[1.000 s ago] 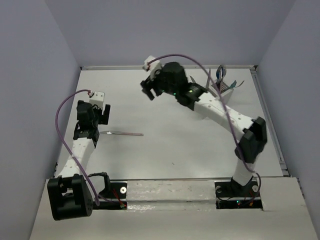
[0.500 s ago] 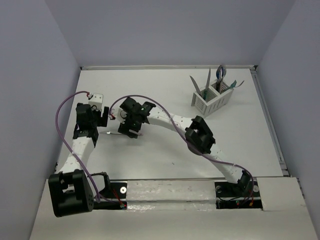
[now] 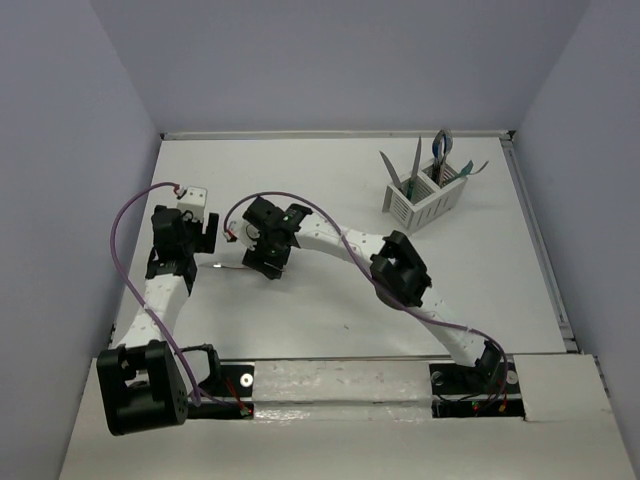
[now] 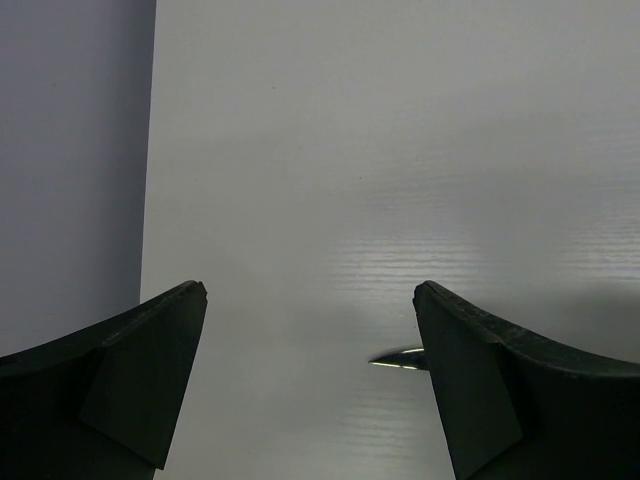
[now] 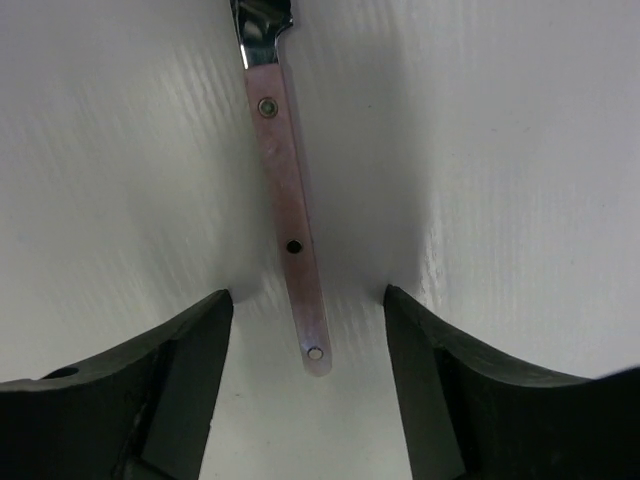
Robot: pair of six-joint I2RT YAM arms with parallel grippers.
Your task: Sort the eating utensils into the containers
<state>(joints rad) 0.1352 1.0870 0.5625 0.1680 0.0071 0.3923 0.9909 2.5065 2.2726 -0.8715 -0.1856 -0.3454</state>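
Pink handle point(image 5: 283, 170) now inside right gripper point(image 5: 307, 293)

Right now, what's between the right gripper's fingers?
The pink-handled utensil, flat on the table, lies inside the open right gripper, touching neither finger; the right wrist view shows it.

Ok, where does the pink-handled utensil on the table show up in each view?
Top: pink-handled utensil left of centre, mostly hidden under the right arm's jaws.
Left wrist: only its metal tip, low, right of centre.
Right wrist: its handle centred between the jaws.
Shared landmark: white table.
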